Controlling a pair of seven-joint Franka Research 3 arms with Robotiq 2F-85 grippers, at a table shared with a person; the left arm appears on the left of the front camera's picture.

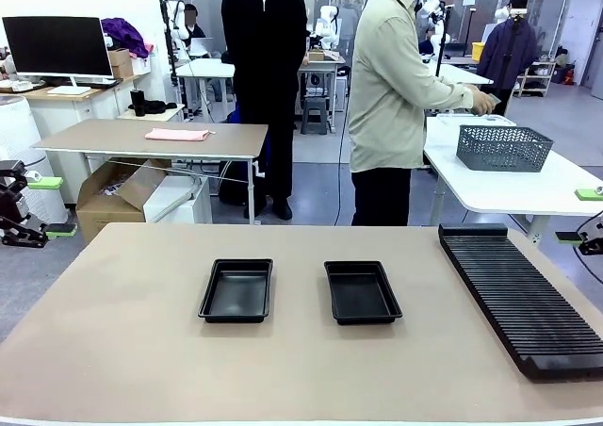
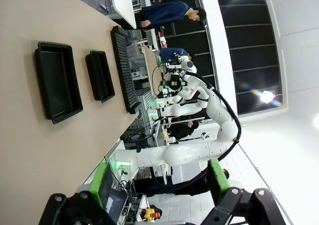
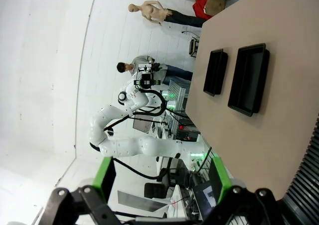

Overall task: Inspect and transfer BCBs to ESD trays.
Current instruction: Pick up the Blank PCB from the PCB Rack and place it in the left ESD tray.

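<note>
Two empty black ESD trays lie side by side mid-table, the left one [image 1: 236, 290] and the right one [image 1: 362, 292]. The BCBs are out of view. My left gripper [image 1: 52, 205] is off the table's left edge, open, with nothing between its green pads. Off the right edge, my right gripper [image 1: 579, 217] is also open and empty. In the left wrist view the open gripper [image 2: 159, 195] points sideways across the table, with the trays [image 2: 57, 80] far ahead. The right wrist view shows the open gripper [image 3: 163, 195] and both trays [image 3: 248, 79].
A long black ribbed rack [image 1: 523, 294] lies along the table's right side. A person in a beige shirt [image 1: 391, 96] stands at the far edge, turned toward a side table holding a grey mesh basket [image 1: 503, 148]. Another person in black [image 1: 264, 58] stands behind.
</note>
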